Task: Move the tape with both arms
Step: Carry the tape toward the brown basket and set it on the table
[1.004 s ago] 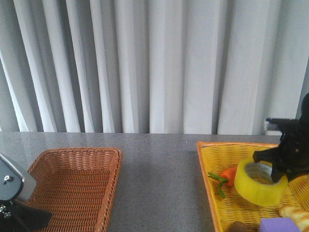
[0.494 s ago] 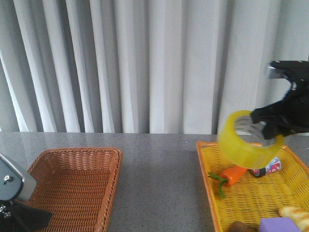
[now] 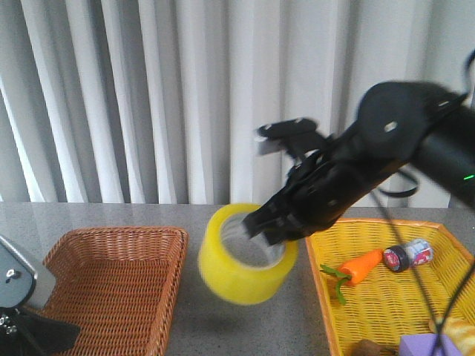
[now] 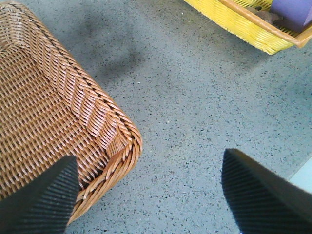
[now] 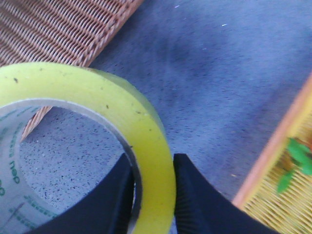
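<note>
Tape (image 3: 245, 267), translucent yellow, clamped in right end effector (image 5: 151, 195); left end effector (image 4: 146, 195) apart.

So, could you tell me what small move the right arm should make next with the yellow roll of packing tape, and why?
Probably a short lowering to the table, then a release. The right gripper pinches the wall of the yellow roll of packing tape in mid-air between the brown wicker basket and the yellow wicker basket, while the left gripper waits open, low by the brown one.

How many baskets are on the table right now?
2. The brown wicker basket sits on the left, empty as far as visible; the yellow basket sits on the right, holding small items. Others may lie outside view.
</note>
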`<state>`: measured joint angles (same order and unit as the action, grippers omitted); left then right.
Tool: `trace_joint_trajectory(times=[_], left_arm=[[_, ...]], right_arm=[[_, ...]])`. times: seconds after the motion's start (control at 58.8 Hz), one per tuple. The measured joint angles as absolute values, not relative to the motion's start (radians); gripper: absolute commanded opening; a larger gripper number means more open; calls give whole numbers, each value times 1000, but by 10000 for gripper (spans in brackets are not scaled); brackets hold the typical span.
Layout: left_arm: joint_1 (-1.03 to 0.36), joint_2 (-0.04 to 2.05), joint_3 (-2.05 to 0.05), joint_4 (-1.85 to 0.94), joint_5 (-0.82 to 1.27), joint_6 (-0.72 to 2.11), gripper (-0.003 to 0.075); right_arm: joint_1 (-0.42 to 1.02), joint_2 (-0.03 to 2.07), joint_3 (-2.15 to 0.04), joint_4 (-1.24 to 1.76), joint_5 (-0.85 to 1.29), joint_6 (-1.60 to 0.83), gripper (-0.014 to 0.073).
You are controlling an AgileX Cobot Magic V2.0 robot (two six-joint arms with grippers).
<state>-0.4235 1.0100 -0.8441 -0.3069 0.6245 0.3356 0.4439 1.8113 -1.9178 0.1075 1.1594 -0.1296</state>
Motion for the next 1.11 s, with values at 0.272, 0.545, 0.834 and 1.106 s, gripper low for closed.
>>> trace_joint_trajectory(times=[0.272,0.545,0.834,1.106], left_arm=[[-423,1010,-844,-307,624,336,587],[-423,1010,-844,-307,624,336,587],[-423,1010,-844,-307,624,336,587],[-423,1010,-844,-307,624,336,587]], right_arm=[[487,1960,-1918,88,1132,-145,153],[487,2084,-1918,47,1100,-163,159],[487,2147,-1918,22,1082,-167,176],[487,2147,-1918,11,1073,-163,288]])
